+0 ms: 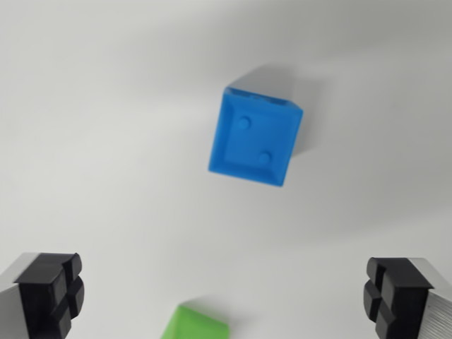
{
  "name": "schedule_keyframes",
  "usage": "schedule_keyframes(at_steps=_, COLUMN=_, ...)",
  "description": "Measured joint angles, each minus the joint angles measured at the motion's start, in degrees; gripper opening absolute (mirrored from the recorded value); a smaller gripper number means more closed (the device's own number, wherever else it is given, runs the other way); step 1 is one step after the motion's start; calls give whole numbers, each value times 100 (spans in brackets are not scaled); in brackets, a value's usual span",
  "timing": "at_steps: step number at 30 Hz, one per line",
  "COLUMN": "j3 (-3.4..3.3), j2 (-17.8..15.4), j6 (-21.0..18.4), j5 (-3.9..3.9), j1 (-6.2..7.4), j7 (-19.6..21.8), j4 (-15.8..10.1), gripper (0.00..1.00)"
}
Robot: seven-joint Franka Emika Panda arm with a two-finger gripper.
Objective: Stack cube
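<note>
A blue cube (254,138) with two round studs on its top face sits on the white surface in the upper middle of the wrist view, turned slightly askew. The edge of a green cube (196,325) shows at the bottom of the view, cut off by the frame. My gripper (222,296) is open and holds nothing. Its left fingertip (53,293) and right fingertip (395,293) stand far apart at the bottom corners. The green cube lies between the fingers, a little left of midway. The blue cube is farther up the view, apart from both.
The white tabletop (106,141) fills the rest of the view, with a soft shadow above and to the right of the blue cube.
</note>
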Motion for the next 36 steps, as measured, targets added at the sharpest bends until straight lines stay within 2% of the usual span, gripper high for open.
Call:
schedule_keyframes(at_steps=11, j3=-60, j2=474, j6=470, j5=35, j1=0, j7=577, j4=-16, gripper=100)
schedule_keyframes(at_steps=20, j3=-117, j2=963, j6=871, j5=107, j1=2, j7=1087, j4=51, gripper=100)
schedule_keyframes(at_steps=36, j3=-99, j2=1710, j6=1471, j5=156, j1=-8, j7=1135, j4=194, gripper=100)
